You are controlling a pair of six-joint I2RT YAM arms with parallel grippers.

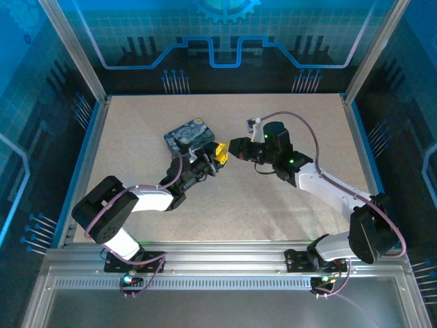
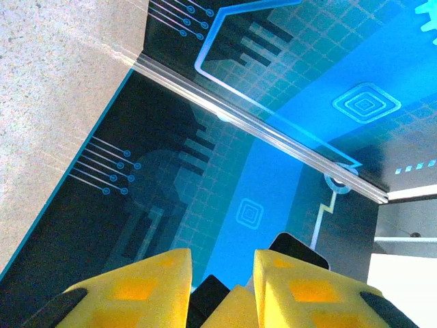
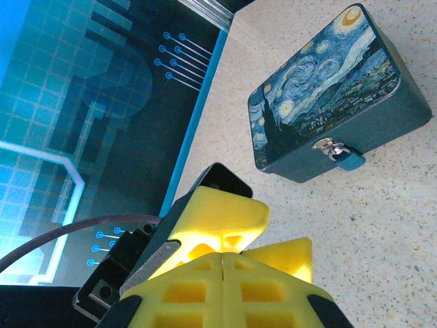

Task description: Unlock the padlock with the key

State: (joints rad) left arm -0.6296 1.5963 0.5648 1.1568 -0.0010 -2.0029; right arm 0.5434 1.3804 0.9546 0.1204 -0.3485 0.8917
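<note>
— What is seen nearest?

— The right claw (image 3: 224, 273) is seen low in its own wrist view. Two blocky yellow pads, moulded with square recesses, are pressed together along a thin straight seam. Whether anything is pinched in that seam cannot be told.

— And the other?

— The left claw (image 1: 218, 152) is set tip to tip against it, just beside the near corner of the tin (image 3: 328, 75). Its fingers (image 2: 171, 280), also yellow and wedge-shaped, are held apart, and a clear gap is shown between them.

— Where is the padlock found?

— Beyond both claws. The padlock (image 3: 343, 158) is hung at the middle of the tin's front wall, just under the lid edge. A small bluish-dark body is seen below a shiny silvery shackle.

— How is the tin made?

— It is a rectangular box with rounded corners, the lid painted in dark blue swirls with yellow spots. It is laid flat on the desk (image 3: 382, 260), which is pale, speckled and grainy.

— And farthest?

— Glossy blue panels (image 1: 225, 41), printed with circuit lines, are framed by brushed metal posts (image 1: 72, 48).
</note>
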